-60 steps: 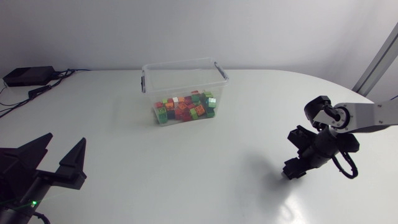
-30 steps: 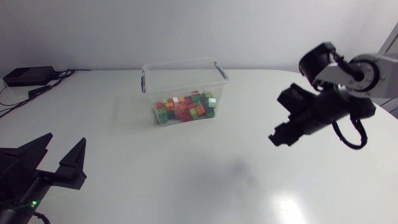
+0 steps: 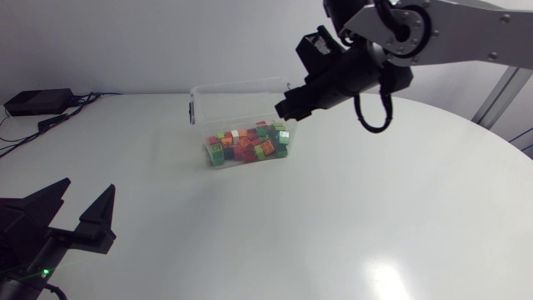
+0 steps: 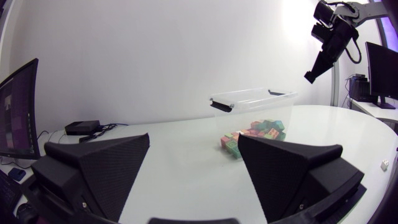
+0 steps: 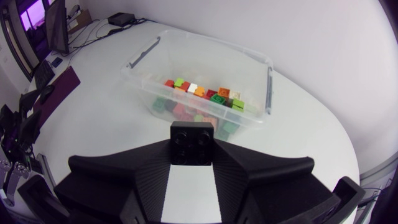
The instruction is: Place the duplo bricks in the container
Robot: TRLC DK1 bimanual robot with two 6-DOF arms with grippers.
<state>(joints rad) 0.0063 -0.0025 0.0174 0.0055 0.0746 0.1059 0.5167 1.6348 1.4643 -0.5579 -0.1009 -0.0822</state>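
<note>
A clear plastic container (image 3: 241,87) stands at the back middle of the table, with several red, green, orange and white duplo bricks (image 3: 248,147) in its bottom. My right gripper (image 3: 285,109) hangs in the air just above the container's right end. In the right wrist view it is shut on a black duplo brick (image 5: 191,142), studs up, with the container (image 5: 142,57) and its bricks (image 5: 200,94) ahead and below. My left gripper (image 3: 83,200) rests open and empty at the table's front left, its fingers (image 4: 106,168) spread wide toward the container (image 4: 249,98).
A black box (image 3: 37,102) with cables lies at the table's far left corner and also shows in the left wrist view (image 4: 82,127). White tabletop (image 3: 333,217) stretches between the container and the front edge.
My right arm has risen from the table's right front and swung left and back to above the container, its gripper having shut on the black brick. The left arm has not moved.
</note>
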